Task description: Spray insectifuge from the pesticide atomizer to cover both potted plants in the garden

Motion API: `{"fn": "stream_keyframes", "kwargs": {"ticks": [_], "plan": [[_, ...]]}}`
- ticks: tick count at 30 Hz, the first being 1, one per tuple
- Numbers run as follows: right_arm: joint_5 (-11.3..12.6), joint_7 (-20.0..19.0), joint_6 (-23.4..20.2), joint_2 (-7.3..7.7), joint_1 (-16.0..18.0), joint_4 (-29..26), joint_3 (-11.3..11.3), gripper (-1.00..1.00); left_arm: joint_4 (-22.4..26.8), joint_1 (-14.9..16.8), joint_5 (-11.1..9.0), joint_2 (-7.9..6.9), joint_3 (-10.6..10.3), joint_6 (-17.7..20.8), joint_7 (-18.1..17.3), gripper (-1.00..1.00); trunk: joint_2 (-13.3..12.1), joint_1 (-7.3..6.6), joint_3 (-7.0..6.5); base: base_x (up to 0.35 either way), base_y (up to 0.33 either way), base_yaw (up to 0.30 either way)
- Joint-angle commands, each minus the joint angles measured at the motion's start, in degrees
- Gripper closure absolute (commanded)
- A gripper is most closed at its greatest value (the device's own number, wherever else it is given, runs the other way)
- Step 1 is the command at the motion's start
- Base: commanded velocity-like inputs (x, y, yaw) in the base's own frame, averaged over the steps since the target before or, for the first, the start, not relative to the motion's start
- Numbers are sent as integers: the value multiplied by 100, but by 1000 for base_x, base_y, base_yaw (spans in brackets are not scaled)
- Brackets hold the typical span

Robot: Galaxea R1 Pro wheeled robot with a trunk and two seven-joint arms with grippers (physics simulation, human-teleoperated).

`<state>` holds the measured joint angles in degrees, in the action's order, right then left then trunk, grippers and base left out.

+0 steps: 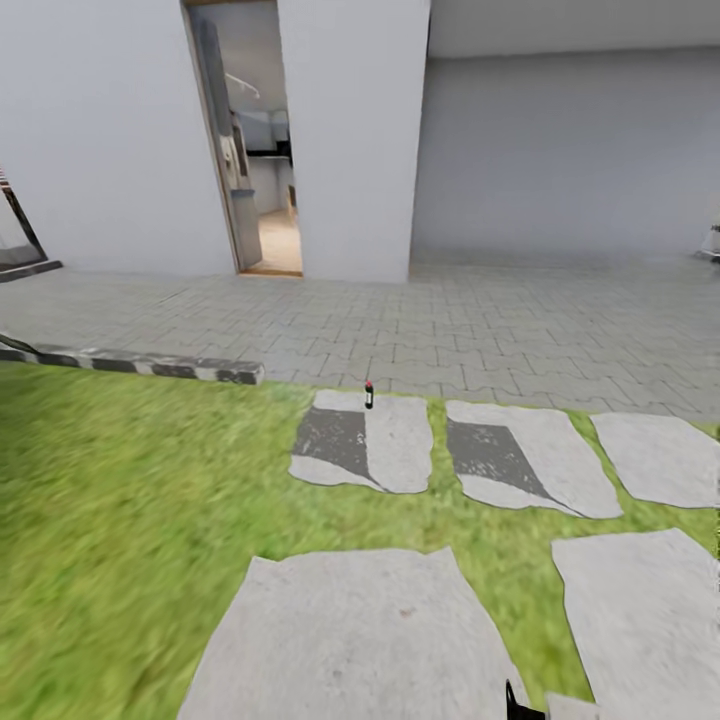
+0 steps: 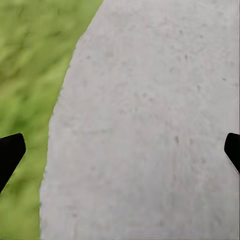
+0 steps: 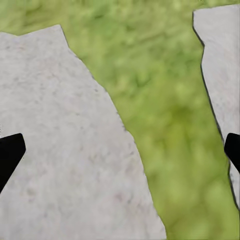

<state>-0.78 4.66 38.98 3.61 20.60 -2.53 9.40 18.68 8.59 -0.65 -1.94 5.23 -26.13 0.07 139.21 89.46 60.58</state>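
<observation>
Pesticide atomizer (image 1: pixel 369 393) first: you are looking at it standing upright at the far edge of a stepping stone (image 1: pixel 365 440), right where the lawn (image 1: pixel 120 500) is meeting the grey paved area (image 1: pixel 450 320). It is sitting well ahead of you, apart from both arms, a tiny dark bottle with a white band and a red top.

Going by size, the white house wall (image 1: pixel 350 130) is filling the far side, with an open doorway (image 1: pixel 255 150) showing a room inside. Below it the paving is stretching across, then the lawn with several pale stepping stones; a striped black-and-grey curb (image 1: pixel 150 365) is lying along the grass edge at your left.

Your left gripper (image 2: pixel 120 150) is hanging spread wide and holding nothing, over a large stone (image 2: pixel 150 125) beside grass. Your right gripper (image 3: pixel 120 150) is likewise spread and unloaded, over a stone's edge (image 3: pixel 55 150) and a strip of grass.
</observation>
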Motion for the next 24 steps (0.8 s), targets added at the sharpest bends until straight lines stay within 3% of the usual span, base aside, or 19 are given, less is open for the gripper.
{"fn": "stream_keyframes", "kwargs": {"ticks": [1, 24], "plan": [[-10, 15, 18, 0, 5, 7, 4, -100, -5, 2, -6, 1, 5, -20, -2, -100, 2, 2, 5, 280, 234, -265], [-10, 17, 21, 0, 5, 7, 2, -100, -5, 2, -6, 1, 5, -24, -11, -100, 2, 2, 5, 260, 249, -265]]}}
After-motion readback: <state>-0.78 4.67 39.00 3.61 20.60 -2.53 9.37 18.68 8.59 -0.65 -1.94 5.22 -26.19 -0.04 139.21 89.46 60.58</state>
